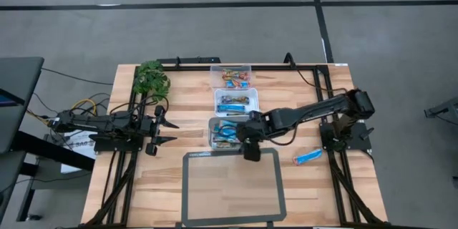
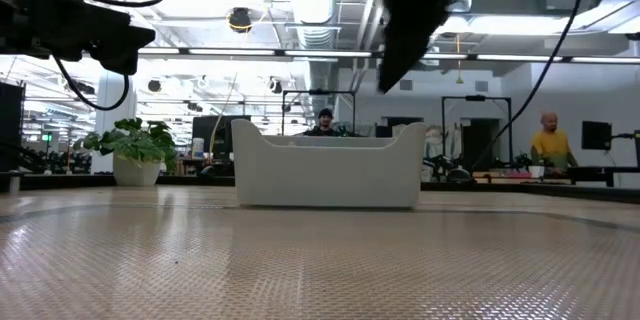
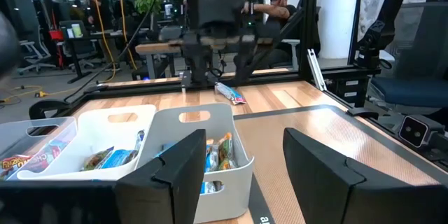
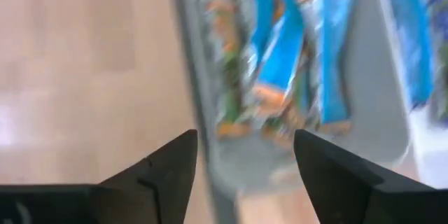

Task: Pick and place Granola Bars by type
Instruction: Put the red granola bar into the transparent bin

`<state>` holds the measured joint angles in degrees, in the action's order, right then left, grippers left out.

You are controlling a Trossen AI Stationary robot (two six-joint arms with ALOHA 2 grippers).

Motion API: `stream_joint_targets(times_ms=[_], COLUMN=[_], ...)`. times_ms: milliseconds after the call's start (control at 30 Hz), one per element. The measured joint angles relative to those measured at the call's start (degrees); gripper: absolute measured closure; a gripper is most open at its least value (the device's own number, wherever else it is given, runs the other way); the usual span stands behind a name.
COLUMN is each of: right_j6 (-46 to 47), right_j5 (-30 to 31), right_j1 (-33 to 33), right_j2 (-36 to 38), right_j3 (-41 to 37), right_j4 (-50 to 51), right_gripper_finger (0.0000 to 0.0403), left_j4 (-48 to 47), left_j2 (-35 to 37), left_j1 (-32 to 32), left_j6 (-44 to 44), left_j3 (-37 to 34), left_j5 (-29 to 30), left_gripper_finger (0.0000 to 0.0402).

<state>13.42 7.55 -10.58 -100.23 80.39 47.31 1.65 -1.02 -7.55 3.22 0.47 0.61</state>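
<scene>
**Granola Bars sorted into bins, one blue bar loose on the table**

Granola Bars [image 1: 230, 133] heaped in the nearest grey bin [image 1: 213, 137], blue and orange-green wrappers mixed, seen just beyond the spread fingertips in the right wrist view [image 4: 280, 63]. More bars in the middle bin [image 1: 237, 101] and the far bin [image 1: 232, 76], lined up in a row toward the table's back edge. One blue bar [image 1: 306, 157] lying alone on the wooden table [image 1: 179, 107], well apart from both grippers, near the right arm's base.

Right gripper [image 1: 250, 150] poised over the bin's corner at the dark-framed mat [image 1: 232, 215], fingers [image 4: 168, 164] released, nothing between them. Left gripper [image 1: 163, 130] waiting off to the side, near the green plant [image 1: 151, 80], fingers [image 3: 178, 168] parted and empty, pointing across toward the bins.

Two people visible in the room beyond, in the low view.
</scene>
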Motion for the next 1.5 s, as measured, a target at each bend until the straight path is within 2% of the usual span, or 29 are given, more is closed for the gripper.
stream_joint_targets(times_ms=[100, 367, 500, 733, 967, 1067, 1267, 1500], right_j6=[2.0, 12.04, 14.19, 15.91, 24.42, 25.19, 24.29, 21.94], right_j5=[-3.19, -4.32, -7.68, -16.03, -22.08, -23.98, -23.0, -15.63], right_j1=[-1.61, -7.91, -10.05, -12.79, -14.9, -16.3, -18.29, -19.03], right_j2=[2.58, 4.37, 4.46, 5.04, 10.56, 12.37, 15.91, 18.59], right_j3=[0.52, 0.45, -1.26, -8.6, -18.65, -22.86, -30.61, -36.89], right_j4=[6.06, 29.59, 33.38, 32.87, 24.79, 21.77, 15.88, 11.69], right_gripper_finger=[0.0171, 0.0179, 0.0179, 0.0184, 0.0192, 0.0195, 0.0194, 0.0195], left_j4=[-0.01, 0.0, 0.0, -0.01, -0.02, -0.01, -0.01, -0.02], left_j2=[-0.02, -0.02, -0.02, -0.02, -0.02, 0.0, -0.02, -0.02], left_j1=[0.0, 0.0, 0.0, 0.0, 0.0, 0.0, 0.0, 0.0], left_j6=[0.0, -0.02, 0.0, -0.01, 0.0, 0.0, -0.01, 0.0], left_j3=[0.0, 0.0, 0.0, 0.0, 0.0, 0.0, 0.0, 0.0], left_j5=[0.0, -0.01, -0.01, 0.01, -0.01, -0.01, 0.01, -0.01], left_gripper_finger=[0.0216, 0.0216, 0.0216, 0.0216, 0.0216, 0.0216, 0.0216, 0.0216])
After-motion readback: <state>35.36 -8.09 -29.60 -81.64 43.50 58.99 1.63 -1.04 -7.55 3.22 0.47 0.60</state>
